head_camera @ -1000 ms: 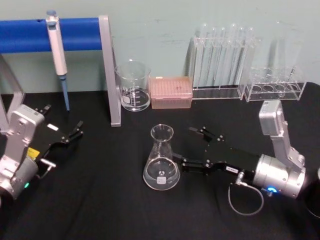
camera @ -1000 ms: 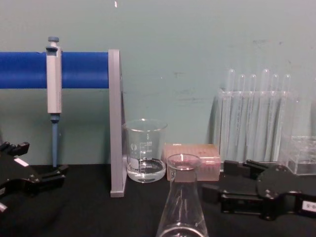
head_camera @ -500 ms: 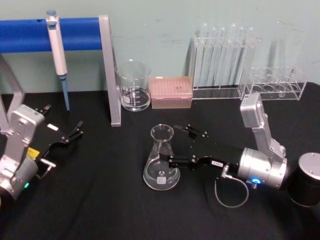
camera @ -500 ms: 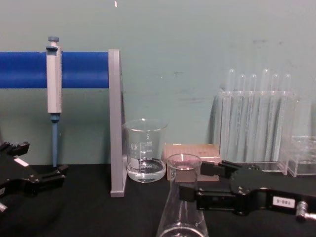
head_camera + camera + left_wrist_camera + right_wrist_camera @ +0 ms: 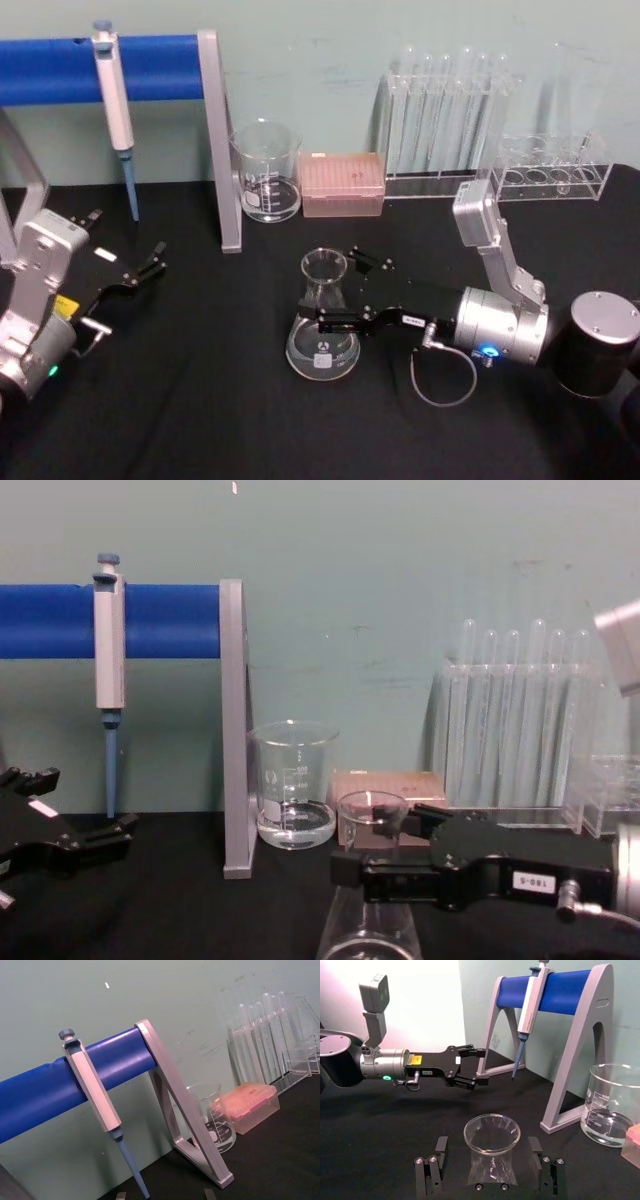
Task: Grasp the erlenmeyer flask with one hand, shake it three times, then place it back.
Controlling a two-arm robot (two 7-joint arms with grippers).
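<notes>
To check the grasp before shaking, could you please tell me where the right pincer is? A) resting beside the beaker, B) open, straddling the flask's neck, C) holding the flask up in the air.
B: the right pincer is open astride the erlenmeyer flask, which stands on the table.

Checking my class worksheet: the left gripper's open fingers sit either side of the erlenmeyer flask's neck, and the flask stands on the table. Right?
No: per the head view, the right gripper has open fingers either side of the neck of the erlenmeyer flask, which stands on the table. The left gripper sits parked.
</notes>
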